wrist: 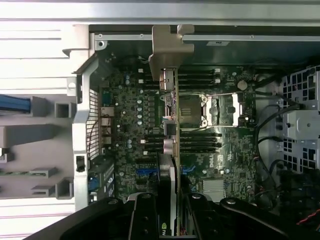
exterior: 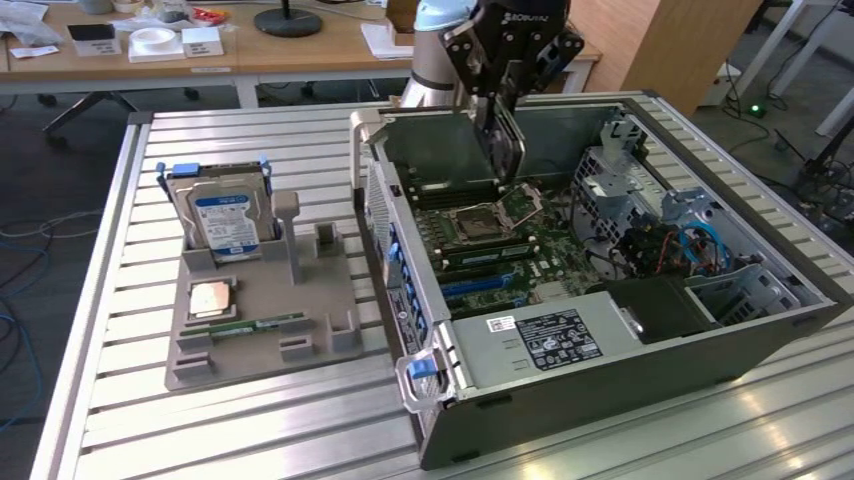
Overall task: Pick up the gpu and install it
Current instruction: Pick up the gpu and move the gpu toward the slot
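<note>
Slatted table (exterior: 267,420), open PC case (exterior: 534,410) on it. My claw (exterior: 507,95) pinches the gpu (exterior: 510,150); card hangs edge-down directly below claw, over the motherboard (exterior: 501,255).

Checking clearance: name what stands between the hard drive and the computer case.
Exterior view: a grey holder post between hard drive and case.

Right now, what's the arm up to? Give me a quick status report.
Gripper shut on the gpu, held upright on edge. Hanging over the motherboard inside the open case, not seated. Nothing seen blocking below it.
</note>
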Robot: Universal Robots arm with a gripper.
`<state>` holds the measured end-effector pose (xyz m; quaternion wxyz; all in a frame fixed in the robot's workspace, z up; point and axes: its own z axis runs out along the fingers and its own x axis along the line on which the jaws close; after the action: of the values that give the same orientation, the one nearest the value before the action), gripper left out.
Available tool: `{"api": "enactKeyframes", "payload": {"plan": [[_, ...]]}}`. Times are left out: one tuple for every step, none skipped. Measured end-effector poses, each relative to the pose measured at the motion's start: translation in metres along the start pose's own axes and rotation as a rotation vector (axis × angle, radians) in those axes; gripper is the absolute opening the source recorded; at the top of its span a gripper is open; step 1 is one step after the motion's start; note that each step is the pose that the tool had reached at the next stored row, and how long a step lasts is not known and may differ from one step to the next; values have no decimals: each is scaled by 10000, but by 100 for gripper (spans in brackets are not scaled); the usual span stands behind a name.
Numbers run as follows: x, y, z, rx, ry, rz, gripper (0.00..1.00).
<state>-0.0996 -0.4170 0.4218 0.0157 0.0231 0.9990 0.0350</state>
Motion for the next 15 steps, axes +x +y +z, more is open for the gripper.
{"api": "enactKeyframes", "payload": {"plan": [[-33,4,1,-1,0,0,27],[-65,8,2,-3,0,1,27],[-99,11,3,-4,0,3,27],[-134,15,4,-5,1,1,27],[-169,19,6,-7,1,0,27],[-207,23,7,-8,1,0,27],[-241,27,8,-8,1,2,27],[-273,31,10,-9,1,1,27],[-307,35,11,-10,1,0,27],[-339,38,13,-11,1,0,27],[-371,42,14,-11,0,2,27],[-406,47,15,-11,1,3,27],[-439,51,16,-11,1,1,27],[-473,55,17,-11,1,0,27],[-506,58,19,-11,1,1,27]]}}
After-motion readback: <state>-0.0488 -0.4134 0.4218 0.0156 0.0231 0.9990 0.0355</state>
